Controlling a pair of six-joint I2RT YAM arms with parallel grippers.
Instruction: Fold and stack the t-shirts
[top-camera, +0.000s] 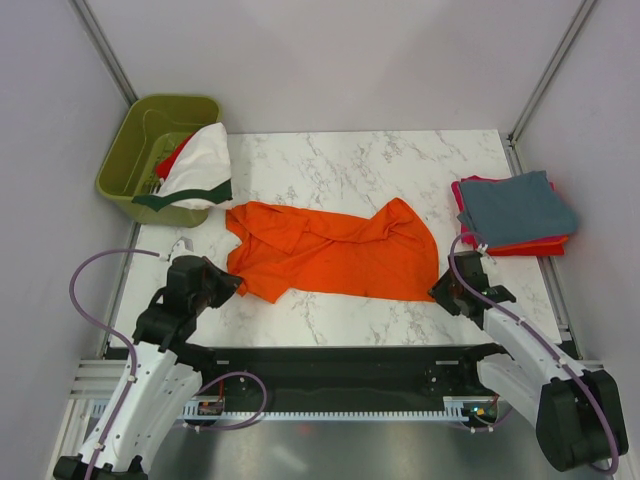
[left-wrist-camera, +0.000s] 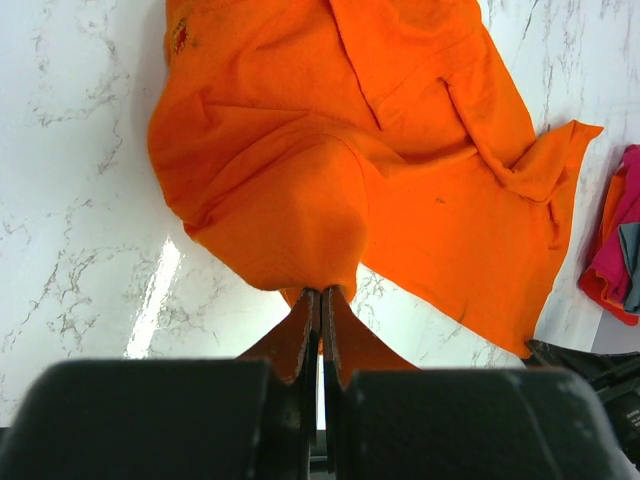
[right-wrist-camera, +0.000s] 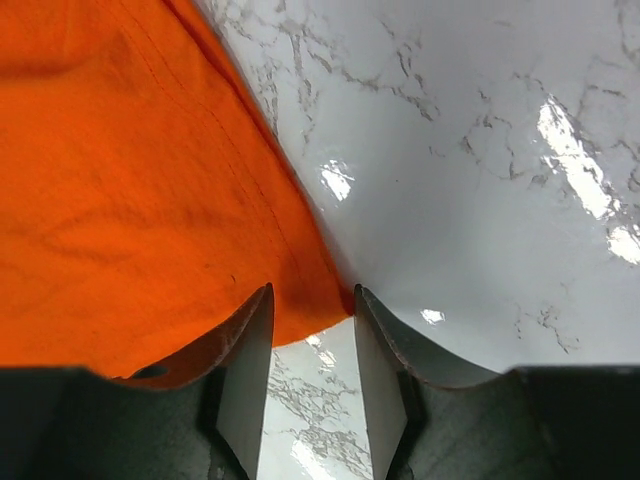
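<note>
A bright orange t-shirt (top-camera: 335, 250) lies crumpled across the middle of the marble table (top-camera: 400, 160). My left gripper (top-camera: 228, 283) is at its near left edge. In the left wrist view that gripper (left-wrist-camera: 322, 292) is shut on a fold of the orange t-shirt (left-wrist-camera: 350, 150). My right gripper (top-camera: 440, 290) is at the shirt's near right corner. In the right wrist view its jaws (right-wrist-camera: 312, 292) stand apart, with the corner of the orange cloth (right-wrist-camera: 130, 200) between the fingertips. Folded t-shirts are stacked at the right, a blue-grey one (top-camera: 515, 208) on top of red and magenta ones (top-camera: 540, 246).
An olive-green bin (top-camera: 135, 150) stands at the back left corner. A white shirt with dark green trim (top-camera: 200, 165) hangs over its rim, and a red one (top-camera: 175, 155) lies inside. Grey walls close in the table on three sides.
</note>
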